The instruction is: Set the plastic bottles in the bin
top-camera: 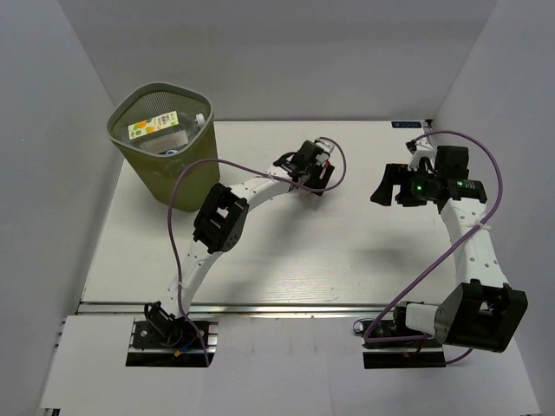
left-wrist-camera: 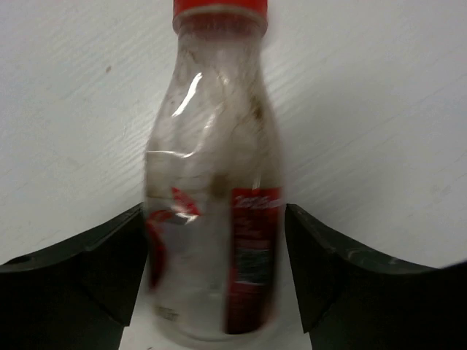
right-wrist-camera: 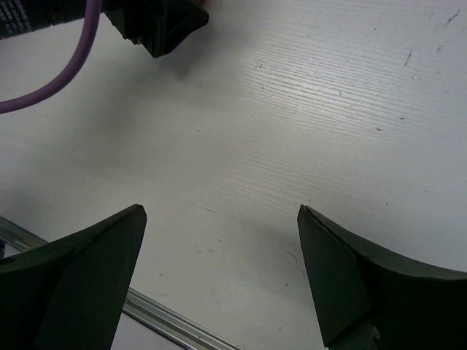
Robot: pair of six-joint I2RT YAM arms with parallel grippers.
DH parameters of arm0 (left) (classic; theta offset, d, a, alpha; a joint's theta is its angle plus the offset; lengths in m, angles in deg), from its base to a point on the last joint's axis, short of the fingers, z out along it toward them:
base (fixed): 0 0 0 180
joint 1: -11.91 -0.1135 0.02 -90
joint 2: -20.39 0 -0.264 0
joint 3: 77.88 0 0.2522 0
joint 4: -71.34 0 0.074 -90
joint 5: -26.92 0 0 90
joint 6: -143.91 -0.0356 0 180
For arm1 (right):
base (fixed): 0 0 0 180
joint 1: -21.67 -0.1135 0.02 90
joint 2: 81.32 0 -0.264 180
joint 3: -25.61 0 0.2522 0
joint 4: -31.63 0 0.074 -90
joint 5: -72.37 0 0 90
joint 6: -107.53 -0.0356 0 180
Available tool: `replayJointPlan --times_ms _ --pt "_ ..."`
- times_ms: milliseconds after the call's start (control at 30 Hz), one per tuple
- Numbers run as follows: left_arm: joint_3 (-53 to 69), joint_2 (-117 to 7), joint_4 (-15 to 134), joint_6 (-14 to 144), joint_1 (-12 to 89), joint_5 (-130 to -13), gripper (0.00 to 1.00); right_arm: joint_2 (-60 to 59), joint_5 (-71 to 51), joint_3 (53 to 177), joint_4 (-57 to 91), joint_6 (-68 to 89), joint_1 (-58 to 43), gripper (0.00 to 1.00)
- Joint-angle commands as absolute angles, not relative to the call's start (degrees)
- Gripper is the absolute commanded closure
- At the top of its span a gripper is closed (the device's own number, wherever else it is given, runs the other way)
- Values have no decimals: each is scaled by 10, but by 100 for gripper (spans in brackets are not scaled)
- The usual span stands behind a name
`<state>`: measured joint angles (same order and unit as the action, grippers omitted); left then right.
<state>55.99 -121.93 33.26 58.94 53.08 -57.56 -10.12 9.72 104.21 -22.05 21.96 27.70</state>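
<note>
You have two arms of white shells with black joint housings: in the top view the left arm [top-camera: 195, 260] is at seven o'clock and the right arm [top-camera: 473, 247] at four. A purple cable [right-wrist-camera: 87, 29] trails along each arm. Each arm rises from a black base [top-camera: 169, 334] on a metal plate. A green light [top-camera: 417, 185] glows on your right wrist. The fingers [right-wrist-camera: 80, 281] are dark, matte wedges.

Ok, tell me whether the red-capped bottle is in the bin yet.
Out. The bottle sits on the table, flanked by the left claw, well away from the bin.
</note>
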Motion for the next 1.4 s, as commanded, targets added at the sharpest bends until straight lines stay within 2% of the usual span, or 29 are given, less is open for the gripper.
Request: replayJointPlan --times_ms 0,33,133,200,300,333,467,700,833,967,1067,1167,1200,1233,1300,1367 --pt "523 -1167 324 589 540 -545 21 -109 122 1032 -194 205 285 10" --pt "522 -1162 318 589 540 -538 30 -103 125 1031 -191 203 285 10" --pt "499 -1125 308 589 540 -518 45 -101 135 1026 -179 199 289 10" --pt "493 -1068 314 597 540 -512 50 -100 135 1020 -168 201 289 10" --pt "480 -994 325 612 540 -497 60 -100 130 1005 -154 217 289 24" --pt "480 -944 325 617 540 -489 61 -102 139 994 -145 231 288 47" --pt "491 -837 317 631 521 -434 61 -101 164 951 -130 282 285 95" --pt "516 -743 200 686 432 -265 60 -93 189 931 -132 304 283 92" --pt "470 -694 182 735 380 -241 59 -107 183 929 -133 312 283 92" --pt "481 -700 123 752 330 -261 57 -119 183 928 -139 316 284 91" --pt "481 -714 85 770 305 -277 53 -128 186 928 -144 315 285 84" --pt "458 -714 74 783 283 -284 37 -134 188 926 -150 317 284 72" --pt "453 -714 74 783 276 -291 24 -136 188 924 -153 323 284 68" --pt "453 -714 65 783 266 -291 17 -136 188 924 -154 325 284 61" --pt "471 -730 51 783 252 -301 6 -141 189 921 -160 329 284 57" --pt "482 -736 46 783 245 -307 1 -143 190 920 -160 331 285 55"
